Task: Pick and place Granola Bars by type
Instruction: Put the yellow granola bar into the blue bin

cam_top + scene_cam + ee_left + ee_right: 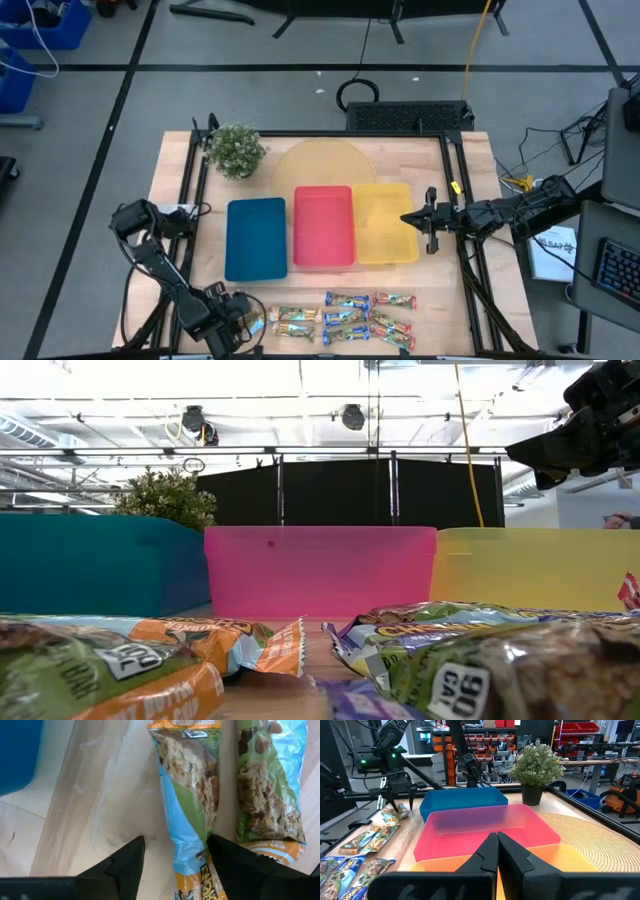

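Left wrist view: left pincer [172, 857] part-open astride one granola bar [192, 795].

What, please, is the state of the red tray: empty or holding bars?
Empty: the red tray shows only its bare floor from above, with no bars inside.

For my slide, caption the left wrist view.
Open left gripper straddling an orange-and-green crinkly-wrapped granola bar on the pale wooden table.

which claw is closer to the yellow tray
Right. The right claw hovers shut over the yellow tray, above its right edge. The left claw is down by the granola bars at the table's near edge.
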`<state>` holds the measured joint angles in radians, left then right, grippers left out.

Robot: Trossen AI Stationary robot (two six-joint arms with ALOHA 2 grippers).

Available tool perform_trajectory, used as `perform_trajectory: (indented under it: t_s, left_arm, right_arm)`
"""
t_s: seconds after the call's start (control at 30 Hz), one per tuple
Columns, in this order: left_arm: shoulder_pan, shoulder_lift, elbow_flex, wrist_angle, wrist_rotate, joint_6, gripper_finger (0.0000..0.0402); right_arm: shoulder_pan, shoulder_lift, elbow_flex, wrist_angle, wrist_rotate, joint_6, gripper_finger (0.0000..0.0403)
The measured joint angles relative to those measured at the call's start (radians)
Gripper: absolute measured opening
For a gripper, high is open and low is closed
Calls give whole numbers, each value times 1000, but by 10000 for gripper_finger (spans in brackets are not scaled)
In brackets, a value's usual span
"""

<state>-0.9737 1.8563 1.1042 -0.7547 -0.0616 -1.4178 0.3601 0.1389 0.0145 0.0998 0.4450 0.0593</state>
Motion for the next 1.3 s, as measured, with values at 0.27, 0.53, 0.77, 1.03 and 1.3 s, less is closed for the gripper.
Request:
perform_trajectory:
  t_s: [0.27, 0.53, 0.77, 1.03, 1.3]
  left_arm:
    - [2, -33, -4, 11, -37, 26, 97]
    - [1, -42, -3, 7, -17, 63, 13]
    - [4, -56, -3, 5, 11, 90, 54]
    - [5, -200, -1, 6, -68, 153, 24]
    - [69, -411, 1, -105, -207, 265, 35]
  right_arm:
    - [0, 0, 0, 0, 0, 0, 0]
    - [0, 0, 0, 0, 0, 0, 0]
    - [0, 0, 0, 1, 0, 0, 0]
    - [0, 0, 0, 1, 0, 0, 0]
    - [0, 0, 0, 1, 2, 0, 0]
